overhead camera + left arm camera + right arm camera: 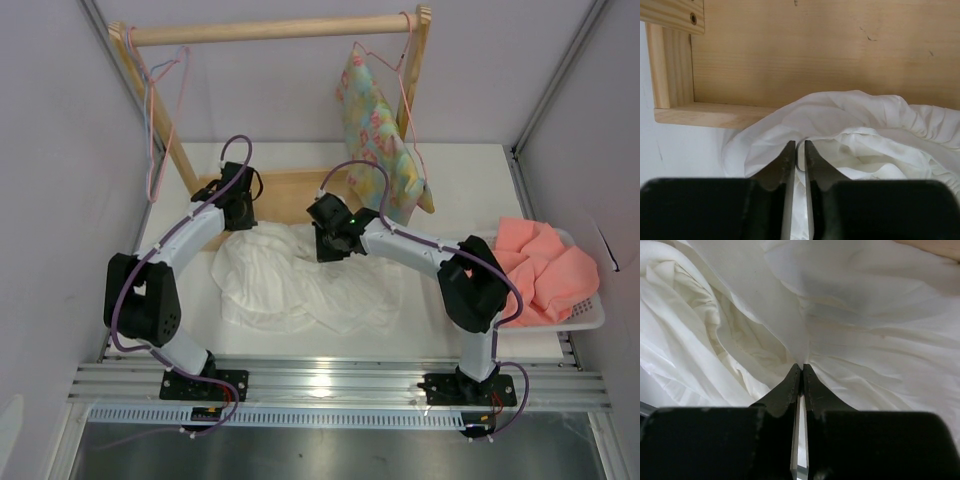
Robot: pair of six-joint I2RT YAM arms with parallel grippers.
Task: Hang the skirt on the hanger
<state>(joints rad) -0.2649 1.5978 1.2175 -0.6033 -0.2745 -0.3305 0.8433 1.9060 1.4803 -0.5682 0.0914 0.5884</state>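
At the far left, the hanger [152,150] of thin pink wire hangs from the left end of the wooden rack [270,30], well apart from the skirt and with nothing on it. Below it, my left gripper [798,144] is low at the back left edge of the skirt [285,290], just in front of the base board of the rack. Its jaws are almost together, with only a narrow gap, and a small fold of the white fabric sits pinched between the tips. The skirt itself lies crumpled on the white worktop [470,180] between my two arms, its back edge touching the base board. To the right, my right gripper [801,367] is down on the upper right part of the skirt. Its jaws are nearly touching, and the fabric draws into creases that meet at the tips, so it nips a thin fold there. Further right, a floral garment [380,140] hangs from the right end of the rack. At the far right, a white basket [585,315] holds a salmon-pink cloth [540,265].
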